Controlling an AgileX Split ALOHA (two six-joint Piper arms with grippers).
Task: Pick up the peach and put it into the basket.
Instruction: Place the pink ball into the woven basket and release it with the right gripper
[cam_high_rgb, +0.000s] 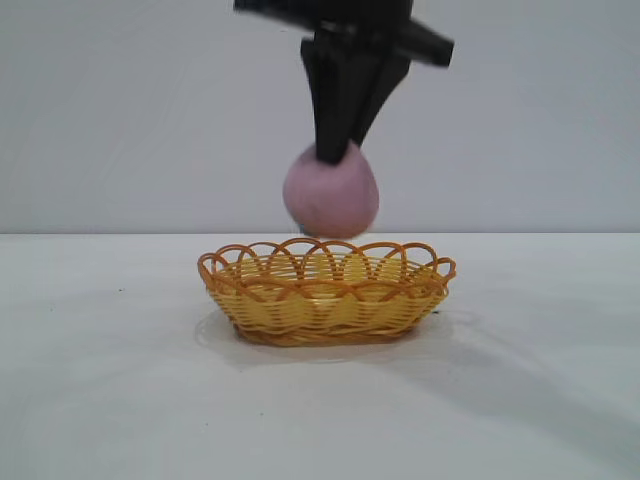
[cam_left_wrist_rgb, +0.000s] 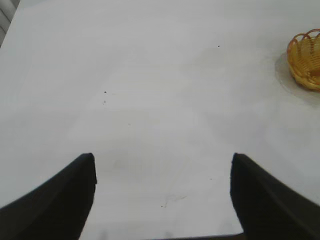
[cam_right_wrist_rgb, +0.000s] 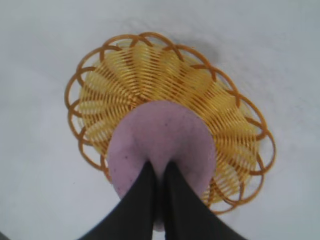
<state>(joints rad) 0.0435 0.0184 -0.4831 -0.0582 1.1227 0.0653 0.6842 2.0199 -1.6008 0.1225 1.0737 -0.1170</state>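
The pinkish-mauve peach (cam_high_rgb: 331, 193) hangs in the air just above the yellow wicker basket (cam_high_rgb: 326, 292), clear of its rim. My right gripper (cam_high_rgb: 336, 152) comes down from above and is shut on the top of the peach, pinching it between narrow black fingers. In the right wrist view the peach (cam_right_wrist_rgb: 160, 142) covers the near part of the basket (cam_right_wrist_rgb: 235, 125), with the right gripper (cam_right_wrist_rgb: 160, 167) pressed into its soft surface. My left gripper (cam_left_wrist_rgb: 162, 165) stands open over bare table, away from the basket (cam_left_wrist_rgb: 306, 59), which shows at the picture's edge.
The basket stands on a white table (cam_high_rgb: 110, 380) in front of a plain pale wall. Bare tabletop lies all round it. A few small dark specks (cam_left_wrist_rgb: 105, 92) mark the surface under the left arm.
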